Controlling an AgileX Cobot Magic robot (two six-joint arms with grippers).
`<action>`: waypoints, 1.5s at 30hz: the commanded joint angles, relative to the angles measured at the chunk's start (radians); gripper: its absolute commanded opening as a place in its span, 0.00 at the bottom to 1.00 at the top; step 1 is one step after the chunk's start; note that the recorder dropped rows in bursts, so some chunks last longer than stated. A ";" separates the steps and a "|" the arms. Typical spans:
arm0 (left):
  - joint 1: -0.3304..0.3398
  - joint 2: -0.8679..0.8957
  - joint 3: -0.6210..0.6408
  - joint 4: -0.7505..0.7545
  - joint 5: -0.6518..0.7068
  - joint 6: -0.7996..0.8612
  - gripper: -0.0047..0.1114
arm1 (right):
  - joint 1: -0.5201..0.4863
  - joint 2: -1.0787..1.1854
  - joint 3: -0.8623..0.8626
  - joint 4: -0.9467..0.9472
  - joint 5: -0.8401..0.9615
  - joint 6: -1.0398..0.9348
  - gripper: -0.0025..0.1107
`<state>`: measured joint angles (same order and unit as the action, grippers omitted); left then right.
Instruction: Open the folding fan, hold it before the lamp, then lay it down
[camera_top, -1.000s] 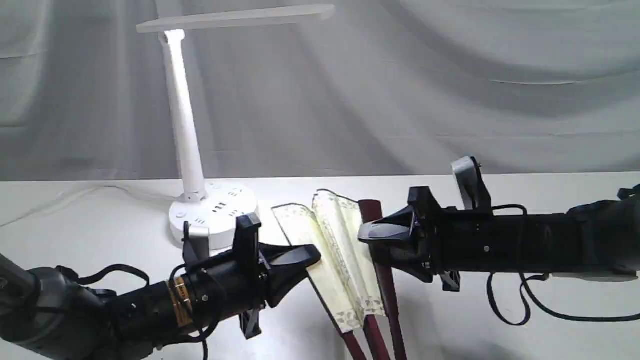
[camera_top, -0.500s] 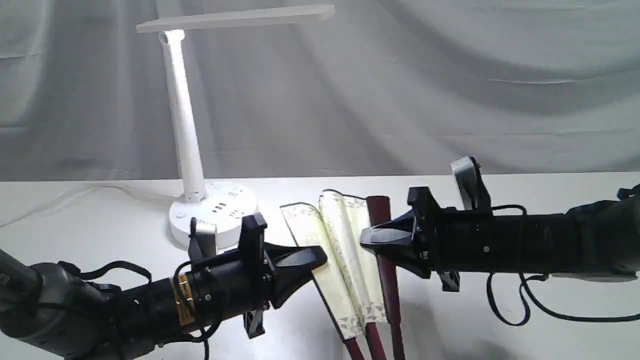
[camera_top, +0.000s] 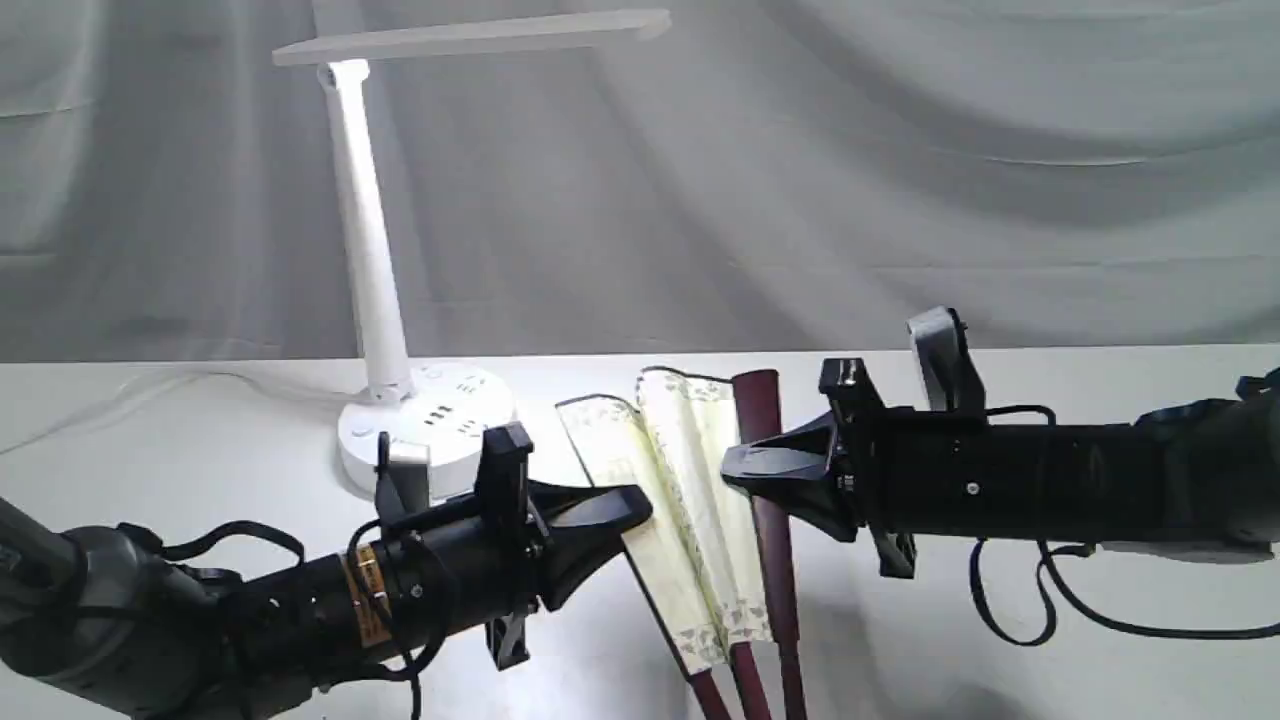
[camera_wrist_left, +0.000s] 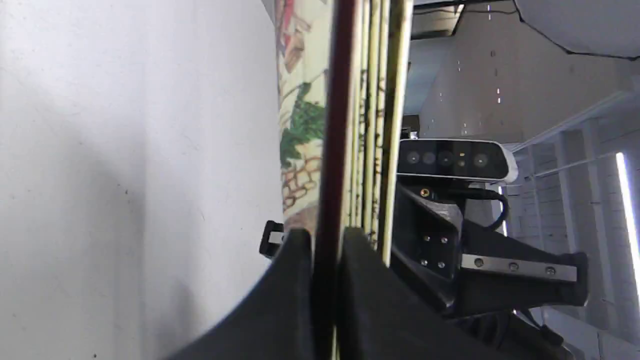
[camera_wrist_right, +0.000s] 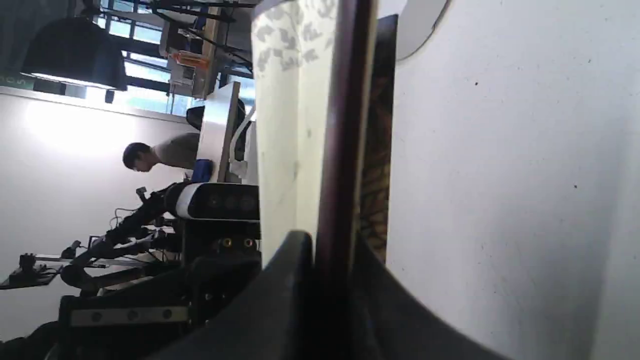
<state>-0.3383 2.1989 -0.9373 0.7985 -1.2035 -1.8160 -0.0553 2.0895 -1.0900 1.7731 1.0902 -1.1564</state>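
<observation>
Though part-open, fan (camera_top: 690, 500) clear of lamp (camera_top: 372, 260)

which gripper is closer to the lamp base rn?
Left. The left gripper sits just in front of the lamp base, clamped on one guard of the folding fan. The right gripper is farther off, beyond the fan, clamped on its other guard.

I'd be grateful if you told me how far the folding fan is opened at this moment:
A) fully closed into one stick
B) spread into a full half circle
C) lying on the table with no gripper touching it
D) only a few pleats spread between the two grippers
D: the folding fan shows just a few cream pleats spread, the left gripper clamping one edge and the right gripper its maroon guard.
</observation>
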 joint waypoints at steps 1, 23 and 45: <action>0.002 -0.013 -0.004 -0.089 -0.018 -0.027 0.04 | -0.003 -0.004 -0.006 -0.029 0.001 -0.025 0.02; -0.052 -0.092 0.107 -0.429 -0.018 0.047 0.04 | -0.133 -0.004 -0.006 -0.029 0.103 0.016 0.02; -0.081 -0.288 0.245 -0.647 -0.018 0.203 0.04 | -0.234 -0.004 -0.006 -0.029 0.131 0.048 0.02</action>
<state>-0.4236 1.9300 -0.6894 0.2418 -1.1595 -1.5891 -0.2758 2.0895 -1.1000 1.7731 1.2200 -1.0596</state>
